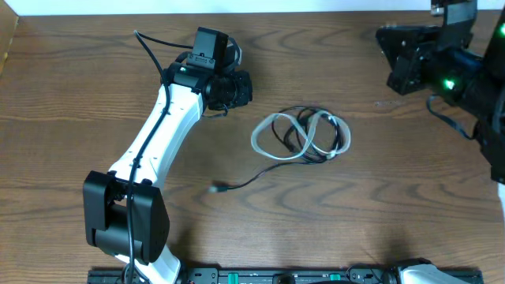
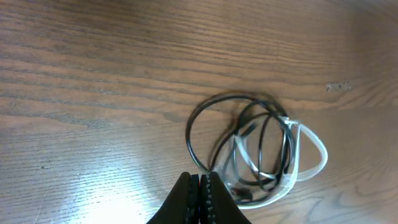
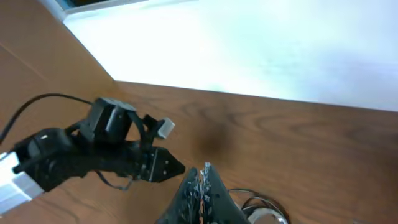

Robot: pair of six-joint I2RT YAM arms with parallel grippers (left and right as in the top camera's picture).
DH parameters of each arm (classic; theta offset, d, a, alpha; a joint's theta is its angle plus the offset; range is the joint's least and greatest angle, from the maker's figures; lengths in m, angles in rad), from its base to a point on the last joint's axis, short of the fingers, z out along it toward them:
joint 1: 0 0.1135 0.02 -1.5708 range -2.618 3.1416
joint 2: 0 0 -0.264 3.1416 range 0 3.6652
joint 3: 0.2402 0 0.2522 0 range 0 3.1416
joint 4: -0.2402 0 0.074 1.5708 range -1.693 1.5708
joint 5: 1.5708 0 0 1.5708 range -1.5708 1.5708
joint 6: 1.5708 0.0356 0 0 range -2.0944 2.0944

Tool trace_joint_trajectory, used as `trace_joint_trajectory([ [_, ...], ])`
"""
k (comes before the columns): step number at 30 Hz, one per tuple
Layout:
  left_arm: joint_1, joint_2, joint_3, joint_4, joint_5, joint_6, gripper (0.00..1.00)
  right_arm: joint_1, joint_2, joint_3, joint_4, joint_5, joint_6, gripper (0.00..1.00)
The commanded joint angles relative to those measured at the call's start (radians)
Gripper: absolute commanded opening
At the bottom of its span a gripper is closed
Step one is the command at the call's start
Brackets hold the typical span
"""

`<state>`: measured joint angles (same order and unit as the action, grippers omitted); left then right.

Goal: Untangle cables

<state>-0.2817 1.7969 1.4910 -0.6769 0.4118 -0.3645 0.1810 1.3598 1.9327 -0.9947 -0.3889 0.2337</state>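
Observation:
The cables lie in a small tangled bundle mid-table: a white cord looped with black cords, and one black end trailing down-left to a small plug. In the left wrist view the bundle lies just ahead of my left gripper, which is shut and empty. In the overhead view the left gripper is up-left of the bundle. My right gripper is shut and empty, raised at the table's far right; the bundle's edge shows beside it.
The left arm stretches from its base at the front left. The right arm is at the back right corner. A white wall runs along the table's far edge.

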Motion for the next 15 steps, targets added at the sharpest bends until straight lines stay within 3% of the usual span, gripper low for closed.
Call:
trace_joint_trajectory([
  [1, 0.001, -0.005, 0.003, -0.003, -0.003, 0.017, 0.08, 0.022, 0.065, -0.010, -0.013, -0.008, 0.033, 0.01],
  [7, 0.001, -0.005, 0.003, -0.018, 0.014, 0.044, 0.08, 0.027, 0.118, -0.011, -0.084, 0.107, 0.032, 0.03],
  [8, 0.001, -0.005, 0.003, -0.019, 0.013, 0.055, 0.08, 0.026, 0.135, -0.011, -0.116, 0.127, 0.032, 0.11],
  [10, 0.003, -0.005, 0.003, -0.019, -0.013, 0.058, 0.17, 0.027, 0.177, -0.011, -0.178, 0.128, 0.031, 0.43],
  [11, 0.008, -0.005, 0.003, -0.019, -0.053, 0.062, 0.26, 0.029, 0.201, -0.012, -0.213, 0.128, 0.031, 0.62],
  [13, 0.037, -0.008, 0.003, -0.019, -0.136, 0.061, 0.43, 0.039, 0.261, -0.013, -0.290, 0.128, 0.018, 0.70],
  [15, 0.087, -0.009, 0.005, -0.018, -0.142, 0.061, 0.46, 0.056, 0.331, -0.015, -0.360, 0.128, -0.019, 0.74],
])
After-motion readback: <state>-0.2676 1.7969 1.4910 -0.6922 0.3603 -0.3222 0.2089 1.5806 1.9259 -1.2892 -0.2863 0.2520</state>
